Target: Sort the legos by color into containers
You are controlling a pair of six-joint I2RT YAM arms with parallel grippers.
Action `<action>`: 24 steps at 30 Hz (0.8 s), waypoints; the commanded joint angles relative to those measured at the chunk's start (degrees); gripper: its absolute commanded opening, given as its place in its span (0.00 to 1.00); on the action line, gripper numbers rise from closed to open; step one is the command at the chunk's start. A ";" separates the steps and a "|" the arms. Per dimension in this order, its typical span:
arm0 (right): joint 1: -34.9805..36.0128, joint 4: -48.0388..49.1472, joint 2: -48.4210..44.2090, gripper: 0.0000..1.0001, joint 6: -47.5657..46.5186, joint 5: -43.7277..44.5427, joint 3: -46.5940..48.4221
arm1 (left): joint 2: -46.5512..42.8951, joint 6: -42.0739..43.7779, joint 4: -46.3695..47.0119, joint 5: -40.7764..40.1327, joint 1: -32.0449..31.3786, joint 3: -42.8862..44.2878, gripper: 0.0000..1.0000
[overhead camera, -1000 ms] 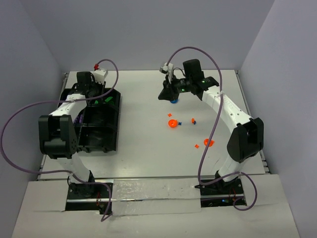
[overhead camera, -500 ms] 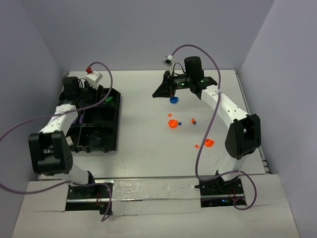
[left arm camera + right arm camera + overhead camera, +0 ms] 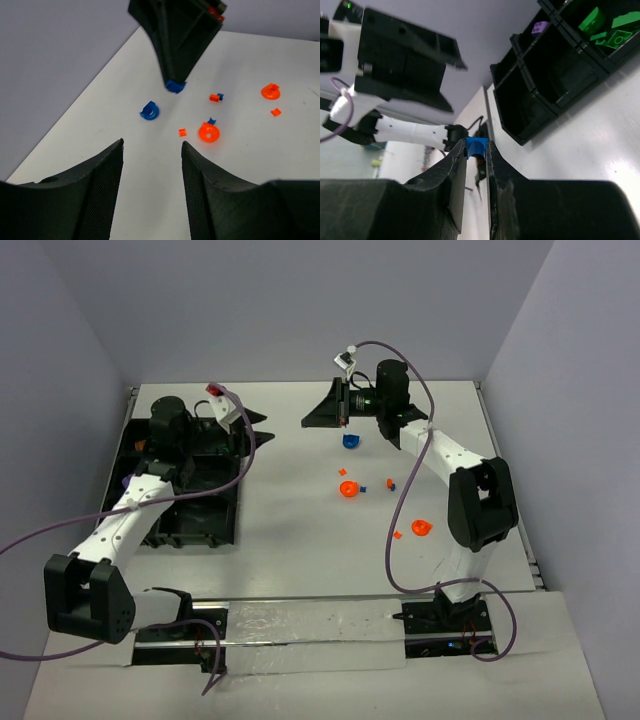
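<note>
My right gripper (image 3: 476, 150) is shut on a small blue brick (image 3: 476, 146) and holds it above the table, pointing left; it also shows in the top view (image 3: 308, 420) and in the left wrist view, brick (image 3: 175, 86) at its tip. My left gripper (image 3: 151, 147) is open and empty, just right of the black compartment tray (image 3: 215, 538), facing the right gripper (image 3: 265, 427). Green pieces (image 3: 600, 25) and a purple piece (image 3: 539, 27) lie in tray compartments (image 3: 520, 130). A blue rounded piece (image 3: 349, 441) and an orange ring (image 3: 347, 489) lie on the table.
More loose pieces lie mid-table: a small orange brick (image 3: 182, 132), an orange-and-blue pair (image 3: 216, 97), an orange round piece (image 3: 421, 528) and a tiny orange brick (image 3: 397, 535). Walls close the table at the back and on both sides.
My left arm has swung out from over the tray towards the table middle. My right gripper has moved left and up with the blue brick, leaving the blue rounded piece behind.
</note>
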 commanded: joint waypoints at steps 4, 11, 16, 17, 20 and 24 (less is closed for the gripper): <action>-0.28 6.40 0.79 0.00 8.07 -0.17 1.10 | -0.13 -3.12 8.50 0.30 -4.66 0.18 0.56; -0.14 7.43 0.57 0.00 8.66 -1.46 0.70 | 1.06 -2.24 10.24 -1.75 -7.53 0.50 0.56; 0.41 7.27 0.35 0.00 7.56 -2.75 1.35 | 1.53 -0.75 11.58 -3.20 -9.34 0.64 0.53; 0.50 7.57 0.42 0.00 7.69 -3.03 1.45 | 1.64 -0.56 11.58 -3.36 -9.77 0.73 0.53; 0.77 8.79 0.40 0.00 8.12 -3.87 1.60 | 2.10 0.45 11.58 -4.07 -10.60 0.70 0.52; 1.04 10.45 0.35 0.00 8.78 -4.84 1.56 | 2.36 1.50 11.22 -6.12 -10.99 0.75 0.53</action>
